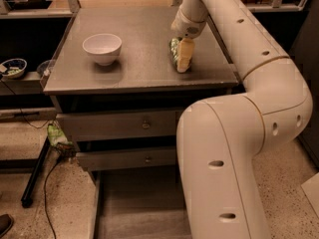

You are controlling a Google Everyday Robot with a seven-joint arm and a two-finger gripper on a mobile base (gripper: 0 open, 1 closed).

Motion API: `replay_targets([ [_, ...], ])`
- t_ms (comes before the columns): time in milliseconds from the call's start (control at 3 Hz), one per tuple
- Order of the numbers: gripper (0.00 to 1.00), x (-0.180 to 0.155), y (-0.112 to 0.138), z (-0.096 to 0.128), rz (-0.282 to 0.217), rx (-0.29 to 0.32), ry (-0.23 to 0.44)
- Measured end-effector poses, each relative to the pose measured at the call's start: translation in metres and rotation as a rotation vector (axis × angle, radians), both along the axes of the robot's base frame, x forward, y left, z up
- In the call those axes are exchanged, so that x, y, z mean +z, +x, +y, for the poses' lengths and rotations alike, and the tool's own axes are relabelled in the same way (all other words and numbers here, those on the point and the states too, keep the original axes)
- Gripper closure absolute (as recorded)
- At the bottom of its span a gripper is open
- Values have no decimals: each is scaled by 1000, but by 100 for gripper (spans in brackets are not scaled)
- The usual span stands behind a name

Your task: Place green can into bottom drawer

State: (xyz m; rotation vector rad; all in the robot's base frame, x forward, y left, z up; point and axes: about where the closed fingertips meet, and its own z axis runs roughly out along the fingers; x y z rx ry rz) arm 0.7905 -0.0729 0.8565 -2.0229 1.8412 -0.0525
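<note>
cream two-finger gripper down at right side of grey metal cabinet top, right against small green aluminium can, can't tell if clamped or loose tbh

can probably light, thin-walled, slick, dents easy, so take mid-body, gentle squeeze

long grey bottom drawer tray sits pulled out below, well apart

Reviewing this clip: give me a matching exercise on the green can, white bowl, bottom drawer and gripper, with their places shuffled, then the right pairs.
Things
1. green can
2. white bowl
3. bottom drawer
4. gripper

Places
A. pulled out, lowest of all
B. left part of the table top
C. right part of the table top
D. at the end of the arm, down at the can

Pairs: 1-C, 2-B, 3-A, 4-D
</note>
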Motion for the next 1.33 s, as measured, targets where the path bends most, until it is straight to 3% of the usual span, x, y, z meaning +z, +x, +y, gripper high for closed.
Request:
replay_targets([
  [333,0,0,0,0,0,0,0],
  [667,17,0,0,0,0,0,0],
  [1333,63,0,0,0,0,0,0],
])
